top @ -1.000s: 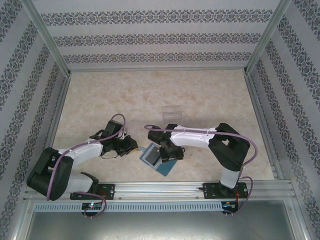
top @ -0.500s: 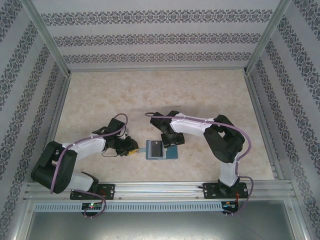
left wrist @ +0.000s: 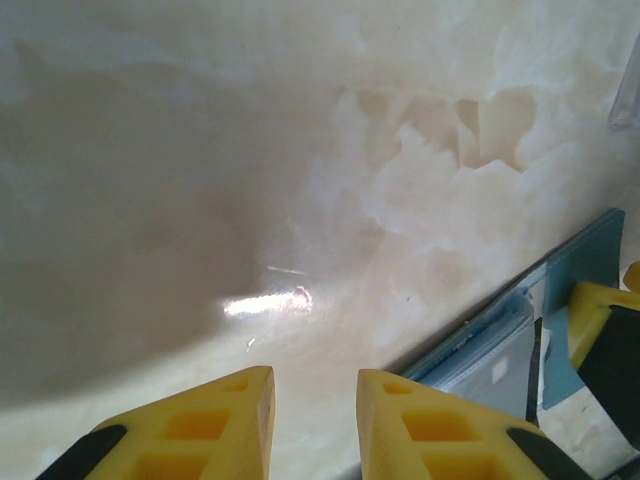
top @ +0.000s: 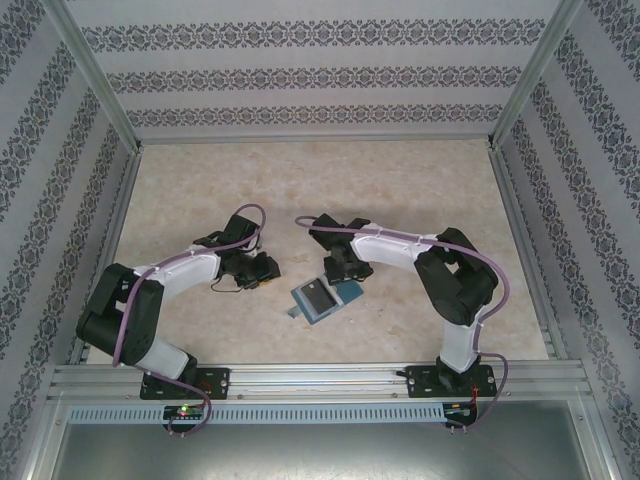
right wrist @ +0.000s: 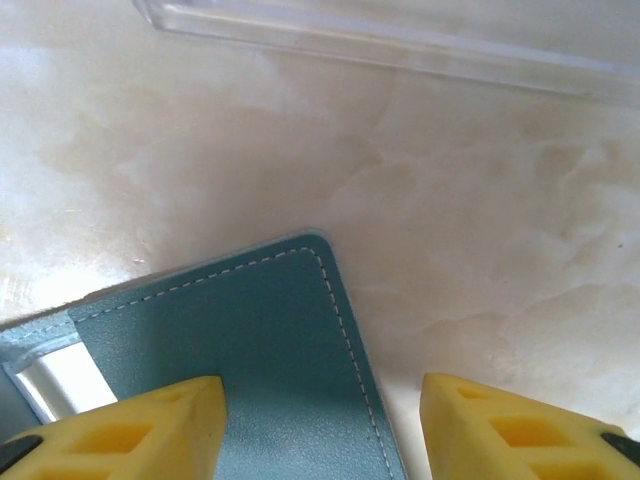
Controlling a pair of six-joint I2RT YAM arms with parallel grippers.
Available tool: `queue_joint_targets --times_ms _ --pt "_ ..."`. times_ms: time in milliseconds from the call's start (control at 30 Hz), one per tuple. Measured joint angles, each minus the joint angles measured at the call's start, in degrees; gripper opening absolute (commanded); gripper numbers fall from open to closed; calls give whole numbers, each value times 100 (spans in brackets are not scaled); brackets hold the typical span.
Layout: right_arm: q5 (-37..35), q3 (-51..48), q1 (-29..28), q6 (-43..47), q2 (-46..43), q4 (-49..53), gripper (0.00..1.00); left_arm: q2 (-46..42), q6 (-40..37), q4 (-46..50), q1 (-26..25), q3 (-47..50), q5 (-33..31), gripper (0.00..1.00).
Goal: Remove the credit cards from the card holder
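Note:
The card holder lies open on the table between the two grippers, teal outside and blue-grey inside. A dark credit card with a pale chip sits in its pocket. My left gripper is just left of the holder, low over bare table, open with nothing between its yellow fingers; the card holder's edge runs to its right. My right gripper hovers over the holder's far right flap. It is open, one finger above the teal card holder cover, the other above the table.
A clear plastic tray lies just beyond the right gripper, and its corner shows in the left wrist view. The marble-patterned table has free room at the far left and far right. Patterned walls close in three sides.
The card holder has slid a little away from the arms and turned. The right gripper has reached forward over its far flap. The left gripper's fingers have parted.

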State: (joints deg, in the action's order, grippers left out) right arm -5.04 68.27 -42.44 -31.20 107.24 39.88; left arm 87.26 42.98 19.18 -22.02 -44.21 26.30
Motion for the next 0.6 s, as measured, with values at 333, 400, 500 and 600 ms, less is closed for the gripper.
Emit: queue_joint_targets --times_ms 333,400,500,600 --pt "289 -417 109 -313 -319 -138 53 28 -72 319 -778 -610 103 34" --pt "321 -603 109 -452 -468 -136 53 -138 -31 382 -879 -621 15 34" --pt "369 -876 109 -645 -673 -177 53 -378 72 400 -957 -621 -68 35" --pt "400 -973 114 -767 -745 -258 54 -485 201 356 -1095 -621 -92 35"
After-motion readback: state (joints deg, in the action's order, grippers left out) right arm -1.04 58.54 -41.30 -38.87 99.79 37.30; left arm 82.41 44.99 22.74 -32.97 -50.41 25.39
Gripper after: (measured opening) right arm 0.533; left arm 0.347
